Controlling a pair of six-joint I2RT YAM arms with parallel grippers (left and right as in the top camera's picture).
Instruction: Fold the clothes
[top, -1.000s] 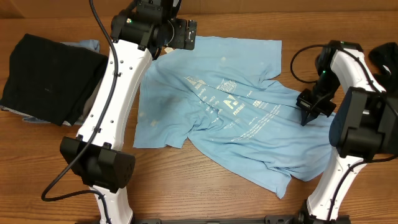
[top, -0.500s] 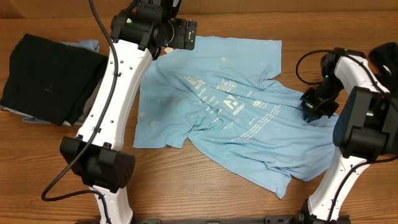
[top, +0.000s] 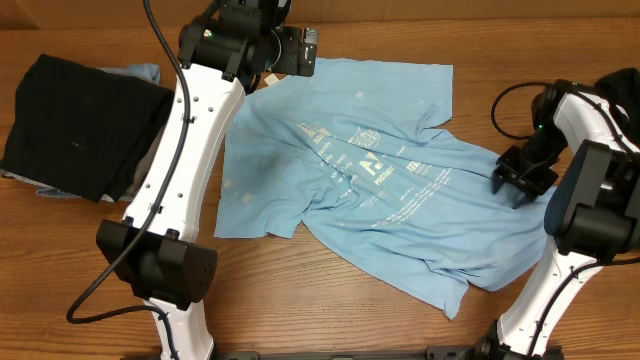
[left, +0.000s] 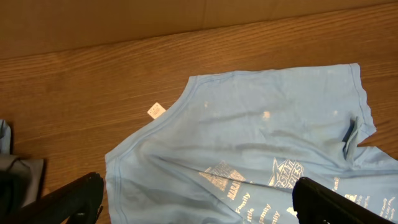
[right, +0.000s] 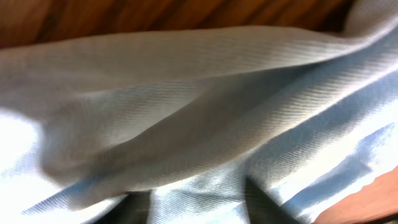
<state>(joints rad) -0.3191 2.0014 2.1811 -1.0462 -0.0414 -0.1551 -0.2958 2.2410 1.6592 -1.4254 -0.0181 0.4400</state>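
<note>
A light blue T-shirt (top: 380, 200) with white print lies crumpled and askew across the middle of the table. My left gripper (top: 305, 52) hangs above its far left corner, near the collar. In the left wrist view the left gripper (left: 199, 208) is open wide, one finger (left: 68, 202) on each side, with the T-shirt (left: 261, 143) below and untouched. My right gripper (top: 512, 182) rests on the shirt's right edge. Seen from the right wrist, the right gripper (right: 199, 208) has its fingers (right: 267, 202) apart, with folds of the blue fabric (right: 186, 93) lying loose between them.
A black garment (top: 80, 125) lies folded at the far left on grey cloth (top: 30, 180), with a bit of blue cloth (top: 145, 72) behind it. Another dark item (top: 620, 95) sits at the right edge. A small white tag (left: 155, 110) lies by the collar.
My right gripper slid right and slightly toward the front along the shirt's edge, and its jaws opened, letting go of the fabric. The left arm has not moved.
</note>
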